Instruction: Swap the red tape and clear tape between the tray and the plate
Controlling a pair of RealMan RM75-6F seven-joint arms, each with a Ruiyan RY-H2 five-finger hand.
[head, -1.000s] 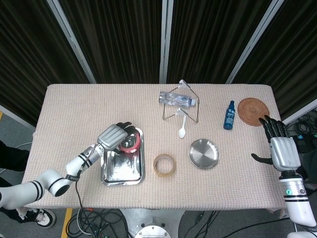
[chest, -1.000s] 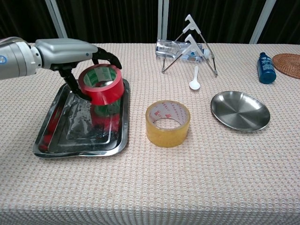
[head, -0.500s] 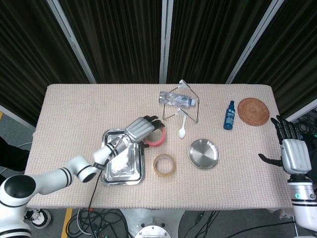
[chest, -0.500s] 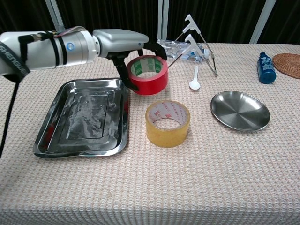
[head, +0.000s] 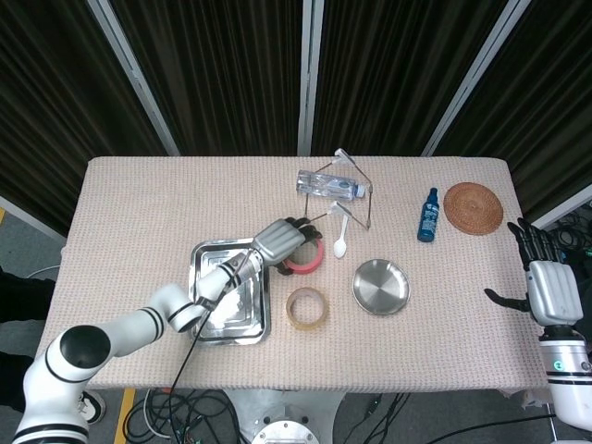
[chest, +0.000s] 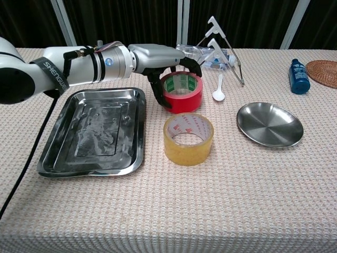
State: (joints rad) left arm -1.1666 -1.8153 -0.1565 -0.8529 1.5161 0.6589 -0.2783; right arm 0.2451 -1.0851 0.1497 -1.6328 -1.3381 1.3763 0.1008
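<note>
My left hand [chest: 160, 60] [head: 280, 239] grips the red tape roll [chest: 182, 91] [head: 302, 258] and holds it just right of the steel tray [chest: 93, 130] [head: 228, 303], behind the clear tape. The clear, yellowish tape roll [chest: 188, 138] [head: 307, 308] stands on the tablecloth between tray and plate. Nothing lies in the tray, and the round steel plate [chest: 269, 124] [head: 381, 286] to the right also holds nothing. My right hand [head: 546, 282] hangs open past the table's right edge, far from everything.
A wire stand holding a plastic bottle [chest: 210, 52] [head: 331, 187] is behind the red tape, with a white spoon [chest: 219, 90] [head: 341, 240] beside it. At the far right lie a blue bottle [chest: 299, 77] [head: 428, 214] and a woven coaster [chest: 322, 72] [head: 473, 207].
My left hand lifted the red tape out of the tray and carried it rightward, past the tray's edge toward the middle of the table. The right hand moved slightly right.
</note>
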